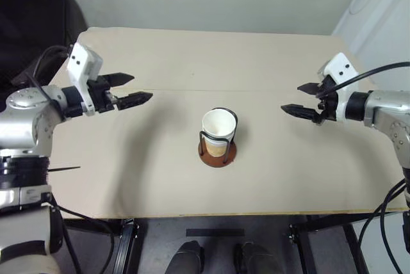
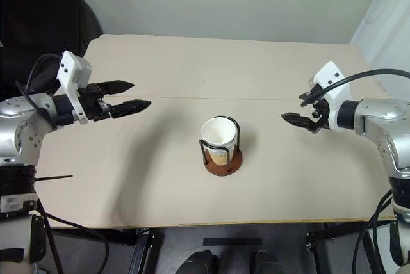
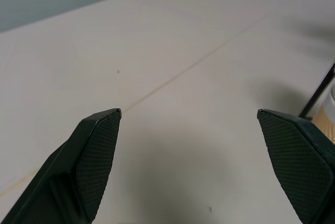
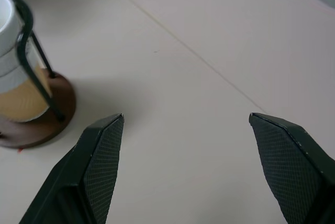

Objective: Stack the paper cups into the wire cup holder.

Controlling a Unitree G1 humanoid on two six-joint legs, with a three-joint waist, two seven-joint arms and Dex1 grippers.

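The wire cup holder stands on its reddish-brown disc near the middle of the table, a little toward the front edge. Nested paper cups sit upright inside it, white rims stacked one above another, tan-orange sides showing through the black wires. In the right wrist view the holder and the paper cups appear beside the right fingers. My left gripper hovers open over the table to the left of the holder, fingers empty. My right gripper hovers open to the right of it, also empty.
The table is a wide beige surface with a thin seam running across its middle. A dark chair stands beyond the table's left corner. A pale wall and a curtain close the back.
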